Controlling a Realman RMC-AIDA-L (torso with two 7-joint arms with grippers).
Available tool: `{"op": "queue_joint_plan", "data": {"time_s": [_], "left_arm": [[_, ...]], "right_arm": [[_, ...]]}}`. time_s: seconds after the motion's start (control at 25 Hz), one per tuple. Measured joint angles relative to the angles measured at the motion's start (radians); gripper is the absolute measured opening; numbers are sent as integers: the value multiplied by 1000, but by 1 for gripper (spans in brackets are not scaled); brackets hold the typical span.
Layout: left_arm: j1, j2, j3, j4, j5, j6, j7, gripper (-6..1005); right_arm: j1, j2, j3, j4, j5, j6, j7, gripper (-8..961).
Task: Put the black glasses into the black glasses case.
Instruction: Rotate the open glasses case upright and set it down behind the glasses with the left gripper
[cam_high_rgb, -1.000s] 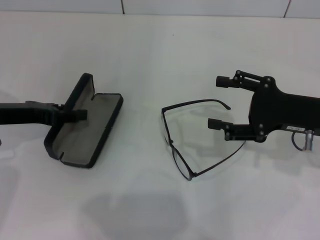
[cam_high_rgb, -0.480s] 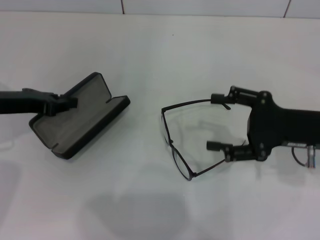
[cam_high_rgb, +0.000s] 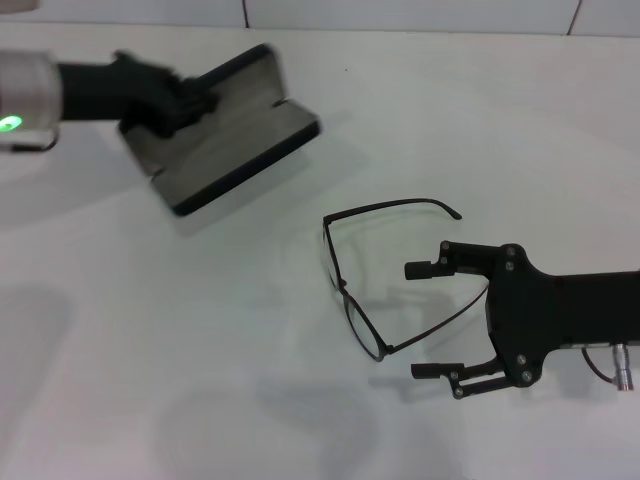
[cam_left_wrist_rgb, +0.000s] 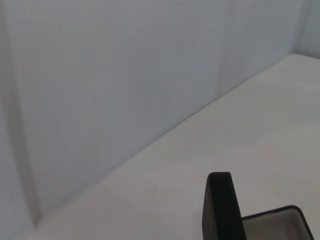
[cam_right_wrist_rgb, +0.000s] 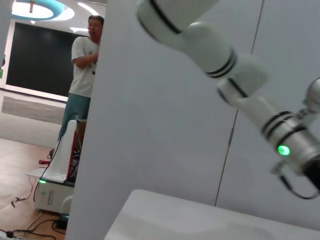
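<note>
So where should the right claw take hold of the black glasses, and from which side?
Probably the near temple arm of the black glasses, about midway, coming in from the robot's right. The frame lies open and flat on the table with both thin temple arms pointing that way, and the open right claw is still well above the near one. The lenses are best left untouched.

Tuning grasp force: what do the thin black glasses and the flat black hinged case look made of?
Thin black wire-frame glasses: probably metal wire, matte, with clear lenses; rims and temples are very slim. Flat black hinged glasses case, held open in the left gripper: rigid-looking matte shell with grey, felt-like lining; exact material unclear. The right gripper is open.
</note>
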Motion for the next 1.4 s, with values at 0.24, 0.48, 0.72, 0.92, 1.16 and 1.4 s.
{"op": "queue_joint_plan", "data": {"time_s": [0.24,0.48,0.72,0.92,1.16,1.4], "left_arm": [[-127,-14,0,135,82,-132,266,205],[-191,-26,0,265,115,-199,391,206],[-185,-29,0,302,128,-218,471,206],[-172,-29,-2,336,116,-290,495,206],[-156,-28,-2,365,150,-304,503,213],[-148,-27,-2,372,201,-264,504,259]], "right_arm": [[-10,1,0,19,3,1,-53,827],[-34,2,8,19,6,3,-62,827],[-45,2,8,20,7,1,-64,826],[-46,1,8,20,7,-2,-66,826],[-46,5,8,20,7,-3,-66,826],[-46,6,5,20,8,-3,-66,826]]}}
